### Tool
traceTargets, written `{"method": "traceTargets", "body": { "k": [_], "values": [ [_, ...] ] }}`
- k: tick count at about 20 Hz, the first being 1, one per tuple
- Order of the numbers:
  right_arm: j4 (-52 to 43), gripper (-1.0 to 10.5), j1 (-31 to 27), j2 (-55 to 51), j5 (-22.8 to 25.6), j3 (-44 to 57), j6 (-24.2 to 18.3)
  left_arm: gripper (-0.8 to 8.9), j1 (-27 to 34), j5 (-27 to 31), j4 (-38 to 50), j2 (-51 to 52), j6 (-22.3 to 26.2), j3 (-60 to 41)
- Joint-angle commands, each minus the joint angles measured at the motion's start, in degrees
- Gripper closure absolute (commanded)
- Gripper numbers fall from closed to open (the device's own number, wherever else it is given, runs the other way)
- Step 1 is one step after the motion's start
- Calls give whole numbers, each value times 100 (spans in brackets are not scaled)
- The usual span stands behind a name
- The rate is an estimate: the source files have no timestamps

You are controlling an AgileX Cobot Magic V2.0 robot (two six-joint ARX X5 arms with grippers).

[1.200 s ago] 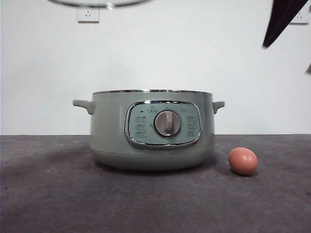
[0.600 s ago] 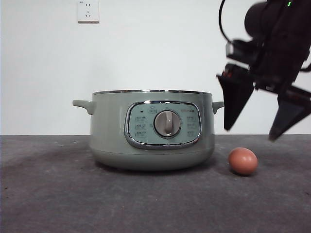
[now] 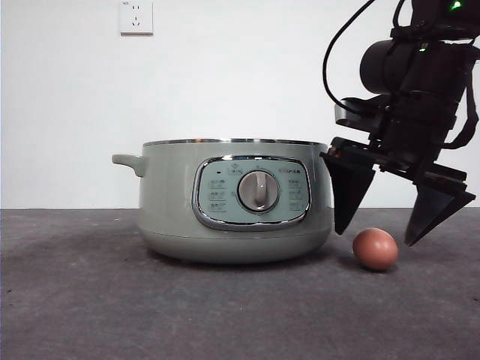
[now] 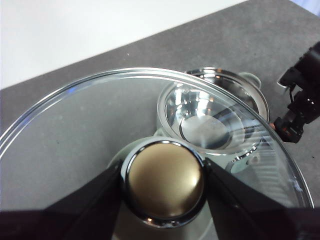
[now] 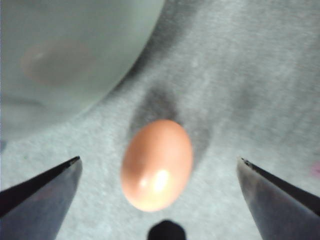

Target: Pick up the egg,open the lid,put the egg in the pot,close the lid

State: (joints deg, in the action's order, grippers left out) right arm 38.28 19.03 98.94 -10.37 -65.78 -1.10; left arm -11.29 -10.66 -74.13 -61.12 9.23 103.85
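Right gripper [image 3: 379,225] spread wide, hanging just above egg [image 3: 375,248] beside open pot [image 3: 235,201]. Left gripper [image 4: 163,184] clamped on lid [image 4: 90,117] knob, held aloft.

The sage-green pot [image 3: 235,202] stands open; the brown egg [image 3: 375,249] lies just beside it; the glass lid [image 4: 150,150] hangs above the pot, lifted by its knob.

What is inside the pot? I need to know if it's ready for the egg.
Only bare shiny metal shows inside the pot, seen through the raised lid. The egg lies outside. Part of the inside is hidden.
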Motion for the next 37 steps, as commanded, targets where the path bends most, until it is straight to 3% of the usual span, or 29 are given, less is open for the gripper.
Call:
{"method": "traceTargets", "body": {
  "k": [1,3,10,18,24,31,37],
  "values": [
    [-96,453,83,72,118,11,199,822,-7,-24,389,315,-87,-236],
    [-101,538,125,79,216,11,238,822,-7,-24,385,411,-92,-295],
    [-44,615,136,256,293,17,409,822,-4,-22,391,531,-59,-295],
    [-55,962,164,256,289,17,400,822,-4,-22,393,525,0,-295],
    [289,963,164,-101,267,15,343,822,-4,-24,393,525,4,-295],
    [732,963,199,-1932,177,-33,352,822,-4,-33,411,396,28,-295],
    [385,963,758,-2122,179,-1071,332,822,-4,-291,413,398,44,-295]
  ]
}}
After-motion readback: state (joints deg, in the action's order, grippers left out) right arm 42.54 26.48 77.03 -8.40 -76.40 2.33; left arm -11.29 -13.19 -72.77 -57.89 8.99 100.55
